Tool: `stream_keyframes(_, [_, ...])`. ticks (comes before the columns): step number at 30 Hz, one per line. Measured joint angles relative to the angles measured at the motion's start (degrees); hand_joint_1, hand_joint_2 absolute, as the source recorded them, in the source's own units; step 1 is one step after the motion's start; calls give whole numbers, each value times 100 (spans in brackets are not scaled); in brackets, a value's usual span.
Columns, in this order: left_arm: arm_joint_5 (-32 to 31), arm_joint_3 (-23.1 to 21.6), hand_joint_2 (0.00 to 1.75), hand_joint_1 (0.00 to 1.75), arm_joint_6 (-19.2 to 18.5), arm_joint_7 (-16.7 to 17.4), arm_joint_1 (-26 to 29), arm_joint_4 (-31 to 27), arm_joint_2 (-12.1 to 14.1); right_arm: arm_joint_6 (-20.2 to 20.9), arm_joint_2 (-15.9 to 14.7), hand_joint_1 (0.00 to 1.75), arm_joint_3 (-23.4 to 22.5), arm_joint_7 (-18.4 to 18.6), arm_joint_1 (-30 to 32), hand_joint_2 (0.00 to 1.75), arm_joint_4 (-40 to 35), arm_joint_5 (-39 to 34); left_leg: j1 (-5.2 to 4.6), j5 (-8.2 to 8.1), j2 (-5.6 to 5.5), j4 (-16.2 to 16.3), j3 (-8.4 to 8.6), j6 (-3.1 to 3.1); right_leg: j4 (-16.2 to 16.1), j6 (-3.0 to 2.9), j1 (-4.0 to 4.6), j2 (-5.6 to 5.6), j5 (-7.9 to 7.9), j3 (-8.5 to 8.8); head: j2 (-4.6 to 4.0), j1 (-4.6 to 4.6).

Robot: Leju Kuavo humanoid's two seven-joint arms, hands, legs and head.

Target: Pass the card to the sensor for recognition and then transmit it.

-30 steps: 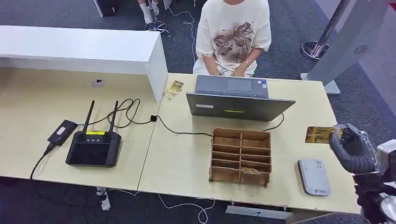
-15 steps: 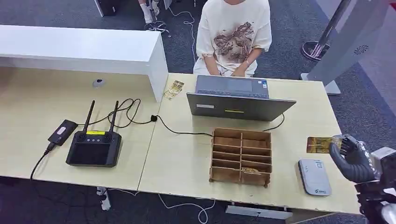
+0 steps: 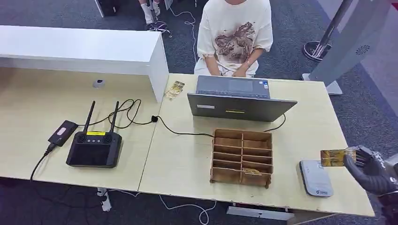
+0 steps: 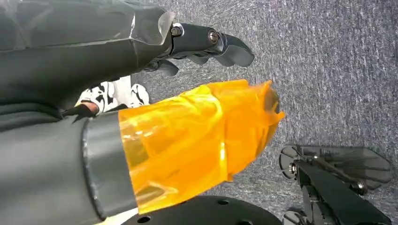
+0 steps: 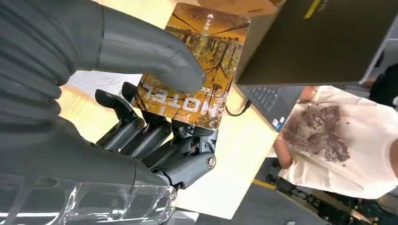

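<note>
Left hand (image 4: 187,93) seen close against grey carpet floor (image 4: 328,70). Thick thumb wrapped in translucent orange tape (image 4: 197,140). Dark fingers (image 4: 211,42) extended beside thumb, apart from it; nothing held between them. Clear plastic film (image 4: 145,23) seen over grey cover at finger bases. White shoe with black markings (image 4: 115,93) glimpsed on carpet in gap between fingers and thumb.

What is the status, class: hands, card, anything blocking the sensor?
Right hand pinches the card. Card held just above the grey sensor, apart from it. Left hand hangs over carpet. Nothing in the way.
</note>
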Motion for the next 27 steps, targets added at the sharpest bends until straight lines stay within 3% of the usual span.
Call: stream_keyframes(27, [-122,-2,0,0,-2,26,-15,0,0,81,-66,175,-24,315,40,175,411,520,0,0,1,0,0,0,0,0,0,1,0,1,0,2])
